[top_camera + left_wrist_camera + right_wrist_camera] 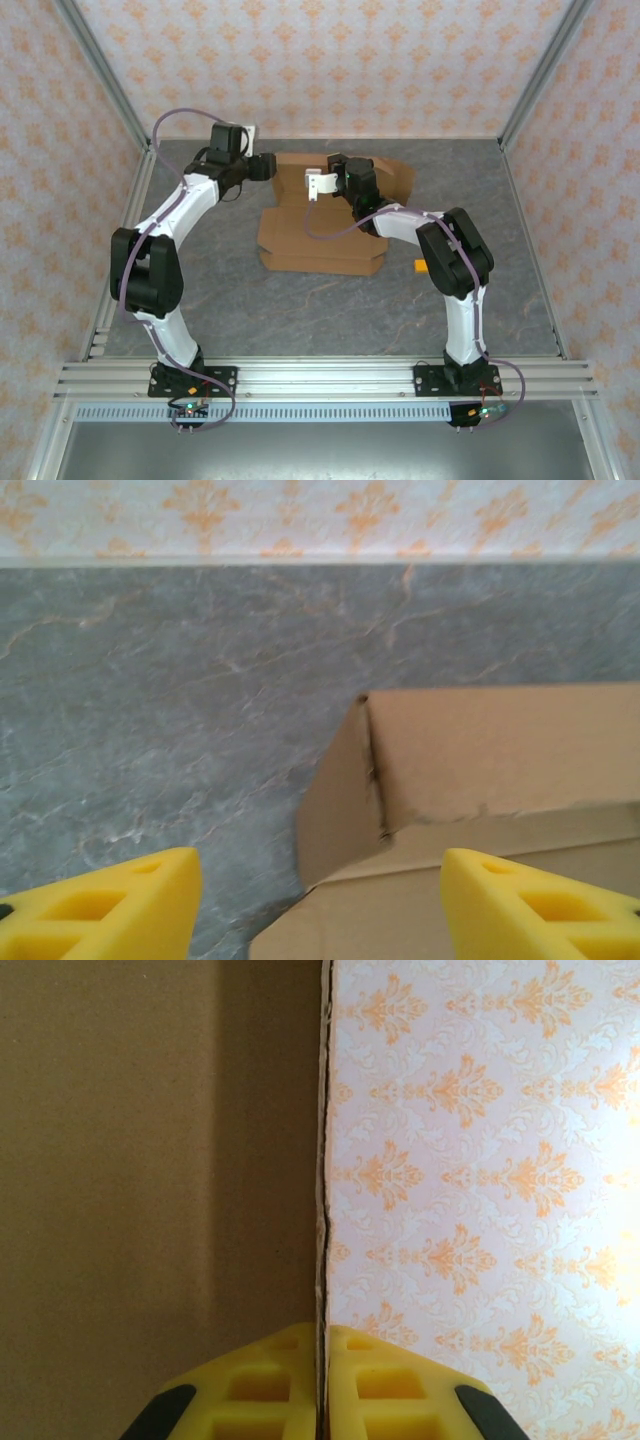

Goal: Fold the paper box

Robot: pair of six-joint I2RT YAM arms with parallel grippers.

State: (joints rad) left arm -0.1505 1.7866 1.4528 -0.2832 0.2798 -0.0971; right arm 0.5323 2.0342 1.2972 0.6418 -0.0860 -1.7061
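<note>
Two pincers work the far half of the paper box (320, 240), while its near half lies flat on the grey table (300, 320), nearer than either set of fingers. A tiny orange block (420, 265) sits on the table to the near right of the right pincer (323, 1360), apart from the cardboard. That right pincer is pinched tight on the thin edge of a raised cardboard panel. The brown face of the panel runs away from its fingertips on their left, and patterned wallpaper (480, 1180) shows beyond on their right. The left pincer (320, 900) stands wide and holds nothing. A creased corner of the box rises just ahead of the gap between its fingers, offset toward its right finger, with a short side flap angling off it. Bare table and the back wall lie beyond. The step in hand looks like standing up the rear walls. Next, the left pincer probably needs to advance onto that corner flap and turn it in along its crease, while the right pincer holds its panel upright and steady.
</note>
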